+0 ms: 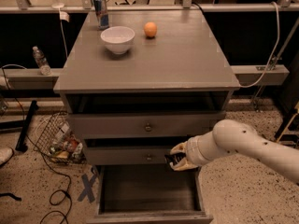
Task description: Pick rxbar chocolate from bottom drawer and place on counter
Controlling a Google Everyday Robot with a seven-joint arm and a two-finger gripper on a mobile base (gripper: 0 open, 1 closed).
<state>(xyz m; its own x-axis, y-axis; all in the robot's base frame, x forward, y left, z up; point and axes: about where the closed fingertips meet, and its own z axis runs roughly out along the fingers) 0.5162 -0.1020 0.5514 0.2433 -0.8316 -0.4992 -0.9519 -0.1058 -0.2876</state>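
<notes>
My gripper [177, 156] is at the end of the white arm coming in from the right. It is shut on the rxbar chocolate [172, 160], a small black wrapper with pale lettering. It holds the bar in front of the middle drawer's right end, above the right side of the open bottom drawer [149, 189]. The drawer's dark inside shows nothing else. The counter [187, 55] is the broad grey top above.
On the counter stand a white bowl [117, 38], an orange [150, 29] and a blue can [101, 13] at the back left. The top two drawers stand slightly open. A wire basket of trash [58, 139] and cables lie on the floor at left.
</notes>
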